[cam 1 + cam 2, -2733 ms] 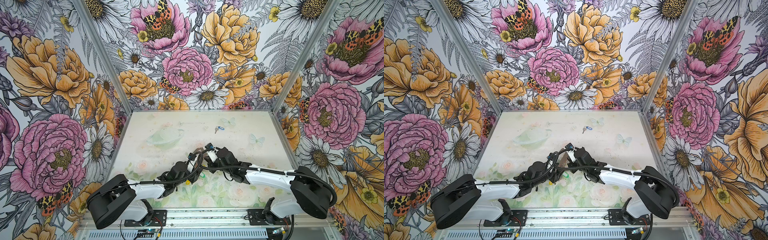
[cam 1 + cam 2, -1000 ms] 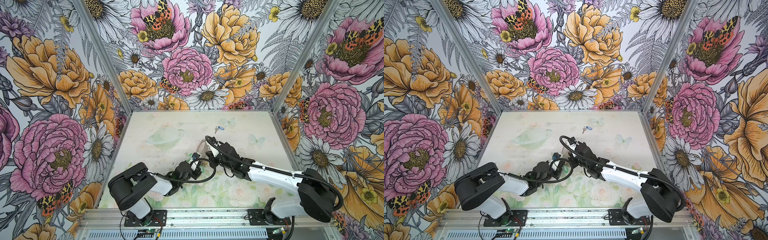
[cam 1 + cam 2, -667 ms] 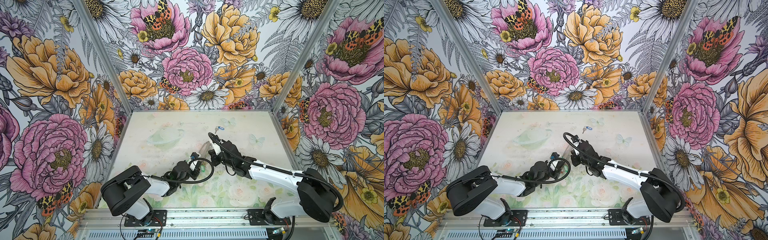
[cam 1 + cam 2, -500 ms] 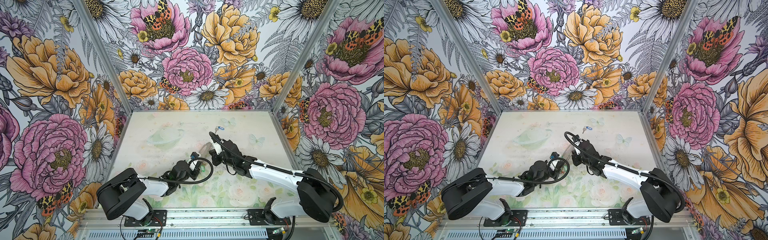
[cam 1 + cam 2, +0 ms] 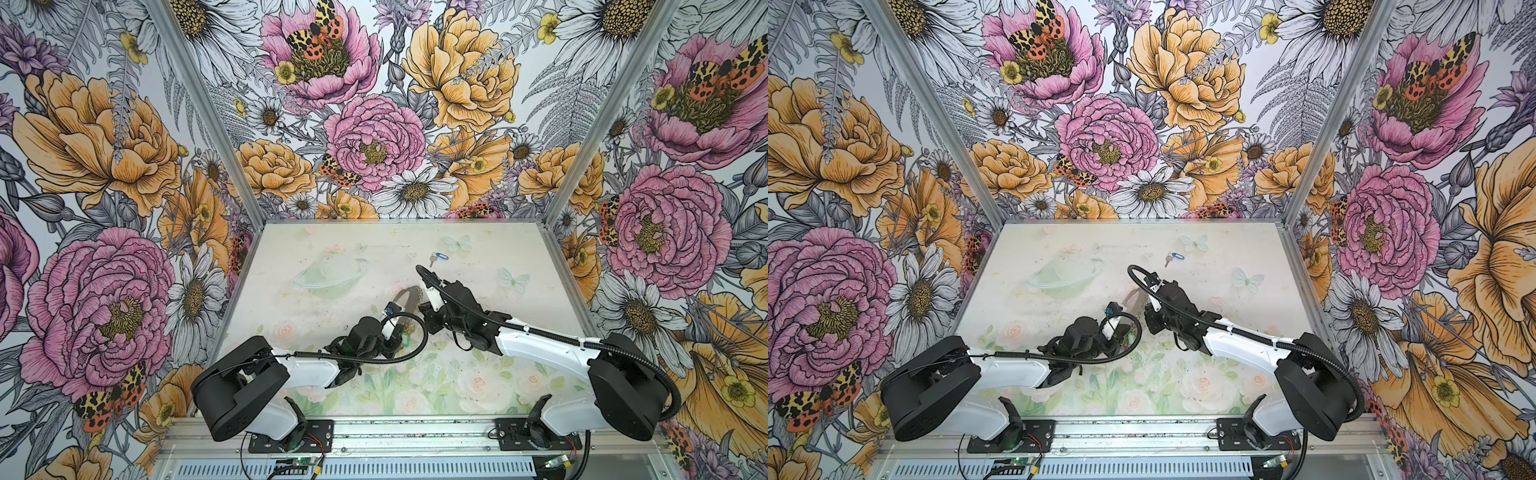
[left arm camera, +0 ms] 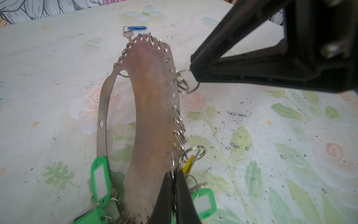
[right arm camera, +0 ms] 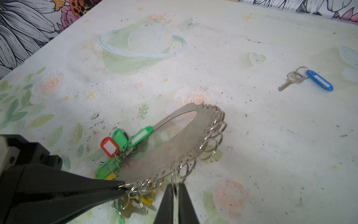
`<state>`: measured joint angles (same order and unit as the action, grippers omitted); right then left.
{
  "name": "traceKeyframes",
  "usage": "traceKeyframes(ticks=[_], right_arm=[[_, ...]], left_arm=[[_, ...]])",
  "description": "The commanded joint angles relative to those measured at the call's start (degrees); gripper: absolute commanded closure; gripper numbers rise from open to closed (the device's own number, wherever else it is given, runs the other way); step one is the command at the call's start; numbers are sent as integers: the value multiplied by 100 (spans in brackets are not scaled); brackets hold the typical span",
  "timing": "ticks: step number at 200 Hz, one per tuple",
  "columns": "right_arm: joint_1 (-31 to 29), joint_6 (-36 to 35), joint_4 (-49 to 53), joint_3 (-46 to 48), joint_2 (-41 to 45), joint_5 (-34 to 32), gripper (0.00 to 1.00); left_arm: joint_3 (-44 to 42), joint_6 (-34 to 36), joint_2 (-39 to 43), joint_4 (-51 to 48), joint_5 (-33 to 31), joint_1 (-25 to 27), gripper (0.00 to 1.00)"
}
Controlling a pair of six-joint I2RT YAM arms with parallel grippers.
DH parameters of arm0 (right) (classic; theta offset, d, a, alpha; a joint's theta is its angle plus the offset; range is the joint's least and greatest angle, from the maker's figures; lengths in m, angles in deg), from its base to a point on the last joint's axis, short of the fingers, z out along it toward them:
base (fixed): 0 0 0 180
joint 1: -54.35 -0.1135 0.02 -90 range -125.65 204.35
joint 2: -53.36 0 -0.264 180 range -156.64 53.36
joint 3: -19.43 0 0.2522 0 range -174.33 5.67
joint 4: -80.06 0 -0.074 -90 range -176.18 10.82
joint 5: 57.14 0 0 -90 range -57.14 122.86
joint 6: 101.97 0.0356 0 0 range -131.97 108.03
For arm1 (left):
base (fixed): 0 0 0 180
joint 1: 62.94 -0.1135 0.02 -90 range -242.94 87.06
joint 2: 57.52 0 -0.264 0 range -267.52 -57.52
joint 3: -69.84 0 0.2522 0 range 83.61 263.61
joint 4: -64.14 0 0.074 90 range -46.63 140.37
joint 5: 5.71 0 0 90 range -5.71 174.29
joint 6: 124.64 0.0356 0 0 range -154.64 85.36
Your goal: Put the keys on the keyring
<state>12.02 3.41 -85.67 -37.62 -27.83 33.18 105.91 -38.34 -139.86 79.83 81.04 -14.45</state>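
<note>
The keys, one silvery key joined to a blue tag, lie flat on the table near its far edge, right of the middle; both top views show them there. They are free of both grippers and well apart from the keyring.

The keyring sits around the table's middle, tilted rather than flat, its rim lined with small wire rings. A bunch of keys with green, red and yellow tags hangs at its end nearest the table's front edge and rests on the table.

The left gripper has its jaws pressed together on the keyring's rim at that tagged end, by the engraved low numbers; the right wrist view shows its tip at the same rim.

The right gripper meets the rim farther along. Its jaws are all but together, with one wire ring caught in the slim gap between them. In the left wrist view its tip touches a ring on the rim.
</note>
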Motion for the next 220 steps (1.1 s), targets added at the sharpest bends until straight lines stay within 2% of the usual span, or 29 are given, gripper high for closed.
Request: traceKeyframes(ticks=[1, 62, 113, 160, 220], right_arm=[[30, -26, 28, 125, 32, -7, 86], [27, 160, -96, 391, 199, 96, 81], [14, 1109, -1218, 940, 45, 650, 80], [-12, 1846, -2192, 1165, -378, 809, 78], [-114, 1976, -2389, 1073, -817, 773, 78]], left_arm=[[112, -157, -71, -137, 70, -59, 100], [68, -197, 6, -210, 153, -59, 100], [11, -262, 98, -206, 158, 2, 100], [28, -261, 44, -199, 140, 69, 100], [45, -279, -18, -194, 96, 144, 100]])
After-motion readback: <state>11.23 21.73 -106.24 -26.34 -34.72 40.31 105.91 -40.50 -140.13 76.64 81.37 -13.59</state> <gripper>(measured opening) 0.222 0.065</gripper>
